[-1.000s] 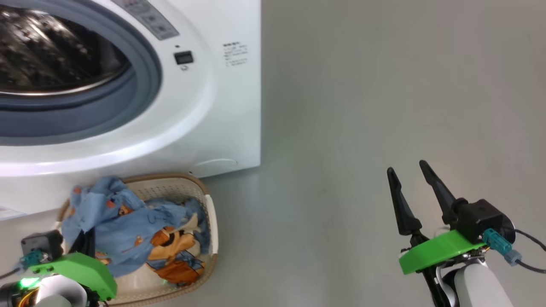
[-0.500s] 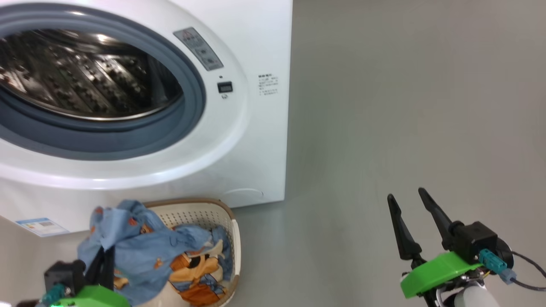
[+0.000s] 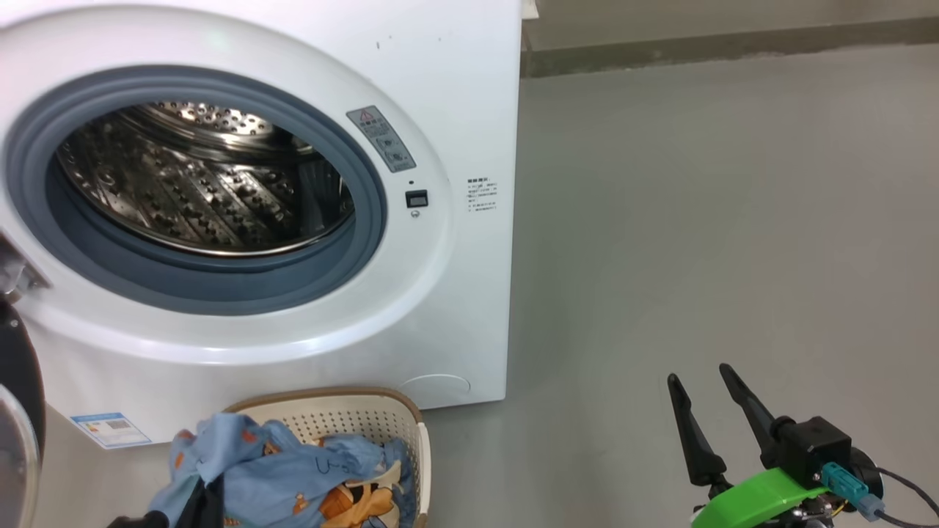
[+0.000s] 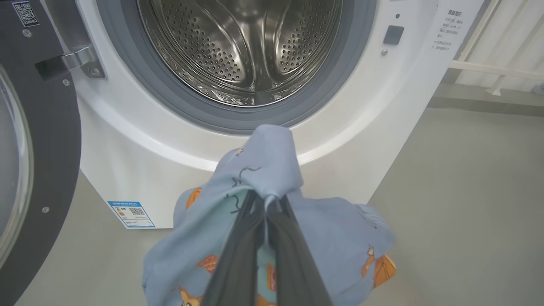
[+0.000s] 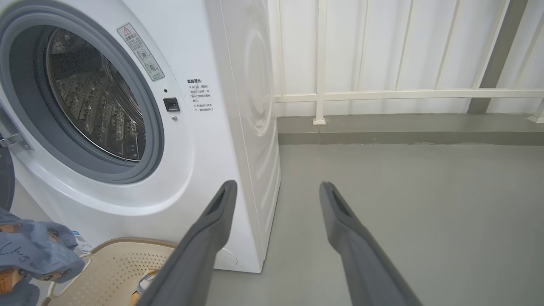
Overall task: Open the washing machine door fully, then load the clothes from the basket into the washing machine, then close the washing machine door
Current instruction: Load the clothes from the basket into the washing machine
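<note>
The white washing machine (image 3: 455, 308) stands with its steel drum (image 3: 198, 191) exposed. The washing machine door (image 4: 42, 161) is swung out to the left, its black rim also at the head view's left edge (image 3: 16, 381). My left gripper (image 4: 267, 199) is shut on a fold of the light blue clothes (image 4: 272, 161), which hang bunched below the drum opening. The rest of the clothes (image 3: 286, 477) drape into the cream basket (image 3: 352, 400) on the floor against the machine's front. My right gripper (image 3: 698, 374) hovers open and holds nothing over bare floor to the right, its fingers (image 5: 221, 212) spread.
Grey floor (image 3: 697, 220) stretches to the right of the machine. A white railing and wall (image 5: 382, 93) run behind it. A blue label sticker (image 3: 110, 429) sits low on the machine's front, and the door hinge (image 4: 70, 63) juts out at the opening's left.
The head camera has tilted up, so the whole picture has slid down and more of the drum shows. My left gripper stays shut on the blue cloth. The right gripper stays open.
</note>
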`<state>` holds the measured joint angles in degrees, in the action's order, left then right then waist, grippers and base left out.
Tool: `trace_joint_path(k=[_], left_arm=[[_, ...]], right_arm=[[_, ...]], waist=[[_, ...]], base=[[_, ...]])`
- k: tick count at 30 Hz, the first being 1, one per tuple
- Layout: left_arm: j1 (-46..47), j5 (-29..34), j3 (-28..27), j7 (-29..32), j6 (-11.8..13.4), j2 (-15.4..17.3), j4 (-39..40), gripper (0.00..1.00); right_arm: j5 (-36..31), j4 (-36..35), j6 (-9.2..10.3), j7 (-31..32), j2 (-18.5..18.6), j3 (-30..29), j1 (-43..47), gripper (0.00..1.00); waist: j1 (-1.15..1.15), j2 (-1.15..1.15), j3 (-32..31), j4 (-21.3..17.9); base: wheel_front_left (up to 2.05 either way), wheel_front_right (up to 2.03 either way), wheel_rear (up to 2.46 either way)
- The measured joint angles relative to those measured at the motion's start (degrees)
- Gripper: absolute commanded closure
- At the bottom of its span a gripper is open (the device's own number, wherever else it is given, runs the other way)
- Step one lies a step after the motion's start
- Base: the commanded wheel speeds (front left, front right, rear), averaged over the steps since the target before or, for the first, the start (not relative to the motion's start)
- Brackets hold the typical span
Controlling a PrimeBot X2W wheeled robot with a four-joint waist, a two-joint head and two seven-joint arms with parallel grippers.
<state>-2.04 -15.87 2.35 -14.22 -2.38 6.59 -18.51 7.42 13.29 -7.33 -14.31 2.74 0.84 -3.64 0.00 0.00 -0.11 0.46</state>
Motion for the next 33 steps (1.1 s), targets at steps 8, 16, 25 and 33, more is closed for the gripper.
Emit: trace_joint_path(k=[8,16,25,33], left_arm=[[-1.5,3.1,-2.0,0.0,-1.5,-1.8,2.1,1.00],[-1.7,4.6,-3.7,0.0,-2.5,-2.7,4.1,1.00],[3.8,5.4,-5.5,0.0,-4.0,-3.0,7.8,1.00],[13.1,5.2,-7.7,0.0,-4.6,-1.4,8.6,1.00]], right_arm=[[0.2,0.1,0.00,0.0,0.0,0.1,0.4,0.00],[0.2,0.0,0.00,0.0,0.0,0.2,0.4,0.00],[0.2,-0.6,0.00,0.0,0.0,0.1,0.2,0.00],[-0.2,-1.4,0.00,0.0,0.0,0.0,-2.1,0.00]], waist=[[0.00,0.00,-0.9,0.2],[0.00,0.00,0.0,-0.1],[0.00,0.00,3.4,-0.6],[0.00,0.00,7.9,-1.3]], base=[[0.00,0.00,0.00],[0.00,0.00,0.00],[0.00,0.00,0.00],[0.00,0.00,0.00]])
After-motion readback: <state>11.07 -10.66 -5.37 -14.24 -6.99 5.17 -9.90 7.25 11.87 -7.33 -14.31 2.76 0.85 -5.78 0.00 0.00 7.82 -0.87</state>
